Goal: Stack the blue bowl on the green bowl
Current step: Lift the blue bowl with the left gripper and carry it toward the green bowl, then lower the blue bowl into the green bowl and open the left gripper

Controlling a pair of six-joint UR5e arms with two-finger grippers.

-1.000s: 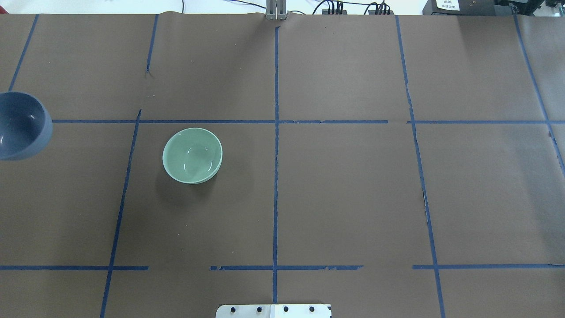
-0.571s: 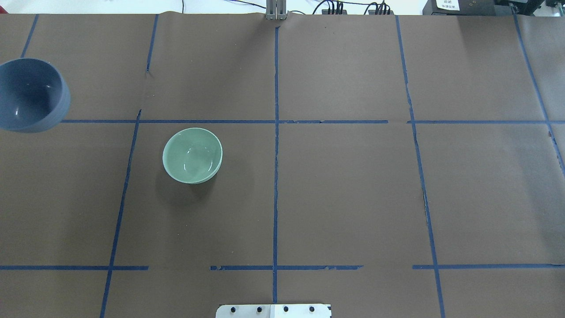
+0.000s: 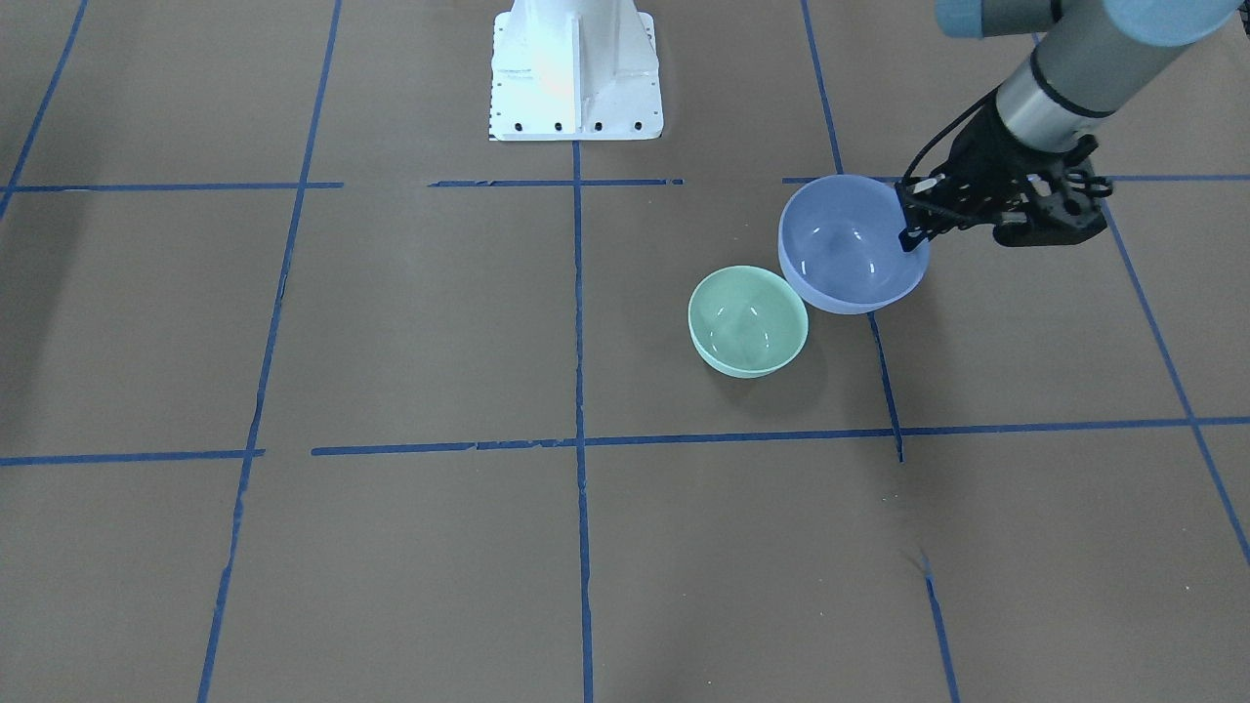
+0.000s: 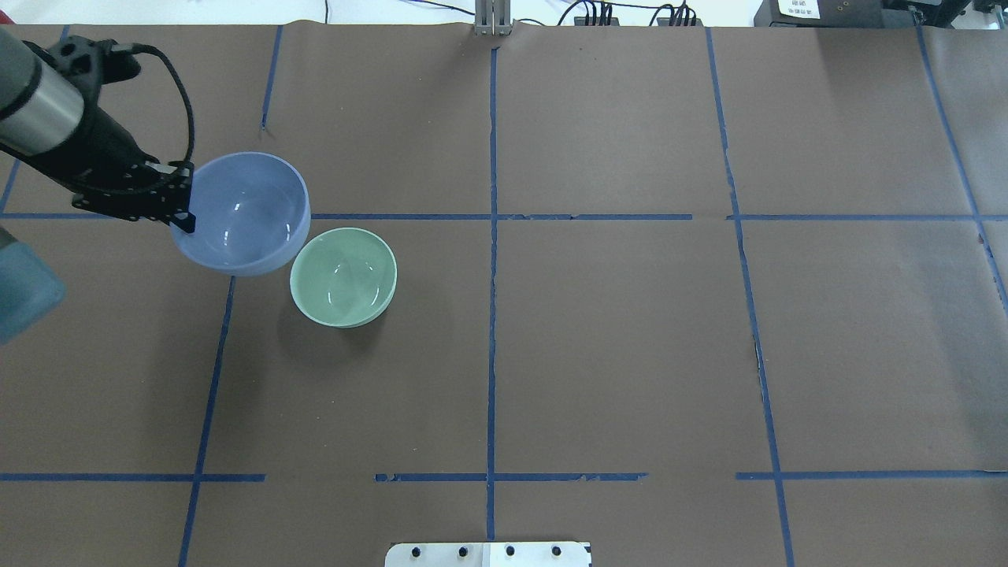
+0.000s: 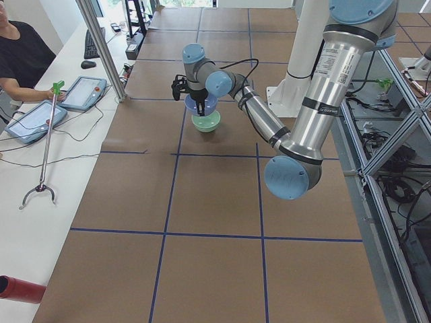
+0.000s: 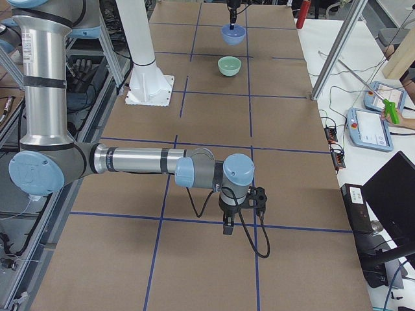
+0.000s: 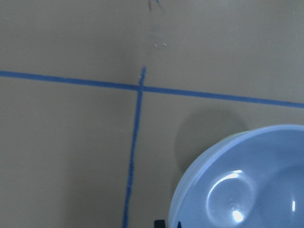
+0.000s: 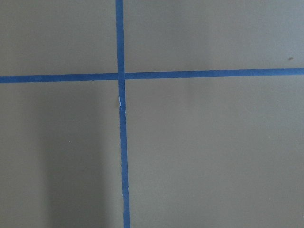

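Note:
My left gripper [image 4: 185, 216] is shut on the near-left rim of the pale periwinkle blue bowl [image 4: 240, 213] and holds it above the table, upright. The blue bowl hangs just left of and behind the mint-green bowl [image 4: 343, 276], and their rims overlap slightly in the overhead view. In the front-facing view the blue bowl [image 3: 850, 244] is up and right of the green bowl [image 3: 748, 320], with the left gripper [image 3: 913, 229] on its right rim. The left wrist view shows the blue bowl [image 7: 247, 185] at bottom right. My right gripper [image 6: 228, 228] hovers far away over the table, empty; I cannot tell whether it is open or shut.
The brown table cover carries a grid of blue tape lines [image 4: 492, 276]. The robot's white base plate [image 3: 576, 68] stands at the table's near edge. Operators' tablets [image 5: 81, 94] and a grabber stick lie on the side bench.
The blue bowl has moved from the overhead view's left edge to the right, up to the green bowl. The left arm and gripper have come into view with it.

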